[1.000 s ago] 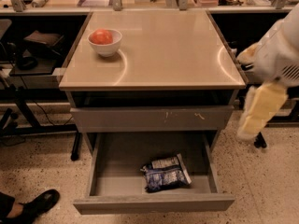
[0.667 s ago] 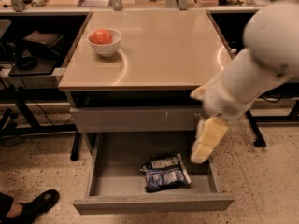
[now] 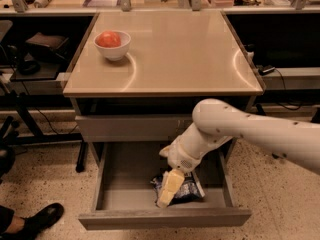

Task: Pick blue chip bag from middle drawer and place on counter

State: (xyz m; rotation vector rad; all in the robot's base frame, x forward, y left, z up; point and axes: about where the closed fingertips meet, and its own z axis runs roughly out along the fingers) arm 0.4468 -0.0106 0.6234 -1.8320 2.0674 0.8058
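Cream plastic is all I get of the gripper (image 3: 168,189), low in the middle of the frame. It points down into the open drawer (image 3: 120,181) and covers the left part of the blue chip bag (image 3: 189,190). From this angle I cannot tell whether it is open or closed, nor whether it touches the bag. The bag lies crumpled on the drawer floor, right of centre and close to the front wall. The arm (image 3: 250,129) reaches in from the right edge of the frame, passing in front of the closed drawer front (image 3: 130,128) above.

As I judge it, the step in hand is the grasp. I would aim at the bag's puffed middle rather than a flat edge, come straight down, and close gently so the foil bunches instead of sliding away. Then I would lift only a little, draw back toward the bottom of the frame until clear of the counter (image 3: 175,59) lip, and only then rise. The white bowl (image 3: 112,46) sits at upper left, so I would set the bag toward the right side.
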